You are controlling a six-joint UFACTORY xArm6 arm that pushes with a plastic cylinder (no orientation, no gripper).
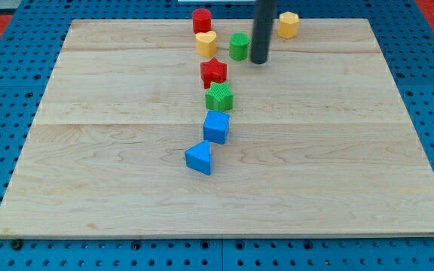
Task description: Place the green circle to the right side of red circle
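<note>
The green circle [239, 47] stands near the view's top centre of the wooden board [126, 188]. The red circle [201, 20] stands up and to the left of it, at the board's top edge. A yellow heart block [206, 43] lies between them, just left of the green circle. My tip [259, 61] rests on the board just right of the green circle, close to it; I cannot tell whether they touch.
A yellow hexagon block [288, 25] sits right of the rod at the top edge. A red star [214, 71], a green star-like block [219, 97], a blue cube [216, 126] and a blue triangle [199, 158] run down the middle.
</note>
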